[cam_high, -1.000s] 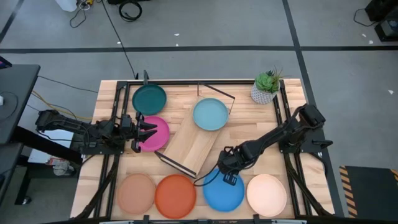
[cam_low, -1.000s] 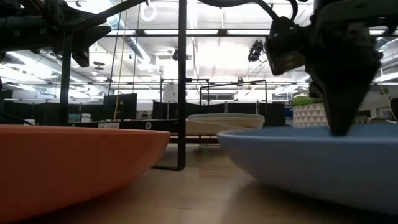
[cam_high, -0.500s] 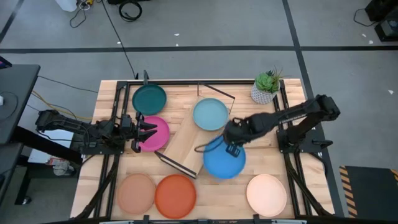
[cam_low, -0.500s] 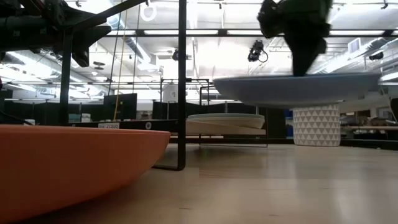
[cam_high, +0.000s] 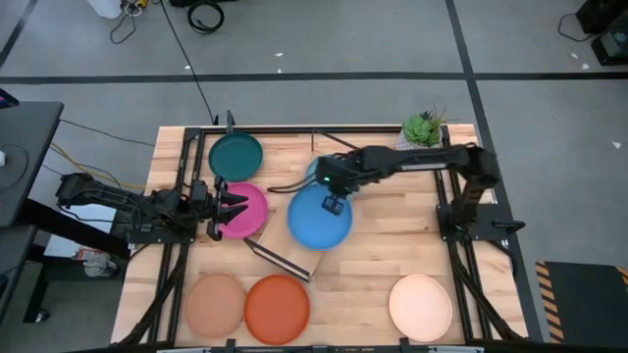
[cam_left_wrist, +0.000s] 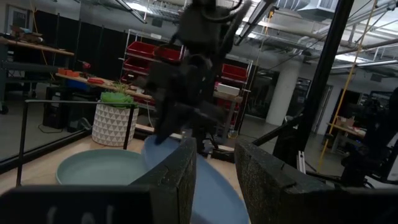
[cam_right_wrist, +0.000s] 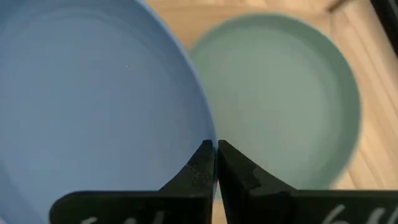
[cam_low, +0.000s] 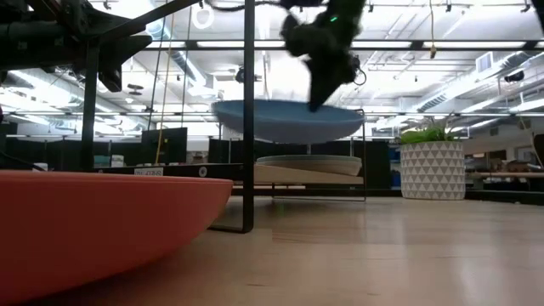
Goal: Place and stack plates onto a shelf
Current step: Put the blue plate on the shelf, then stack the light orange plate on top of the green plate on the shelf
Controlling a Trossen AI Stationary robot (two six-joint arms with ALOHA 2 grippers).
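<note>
Right end effector (cam_high: pixel 332 189) pinched tight on the rim of the blue plate (cam_high: pixel 320 217), fingers nearly touching with just the plate edge between them (clear in right wrist view). Plate is airborne, roughly level in low view, hanging over the shelf (cam_high: pixel 294 245)

Key relation: the plate hangs off the end effector toward the near edge of the bench (cam_high: pixel 383 260), grip point on its far rim. Light blue plate (cam_high: pixel 316 169) already sits on the shelf's far end, mostly hidden under the right arm in high view. Held plate is just beside it and higher up, overlapping its near edge. Shelf's long axis runs diagonally, far end toward the plant pot (cam_high: pixel 420 137)

Judgement: next move depends on target. Stacking needs a shift toward the far end, placing alongside means lowering roughly here

Left end effector (cam_high: pixel 234 208) waits over the magenta plate (cam_high: pixel 247 210), fingers apart, holding nothing. Right arm is the nearer one

Teal plate (cam_high: pixel 235 156), tan plate (cam_high: pixel 216 305), orange plate (cam_high: pixel 277 305) and cream plate (cam_high: pixel 421 307) are on the bench
</note>
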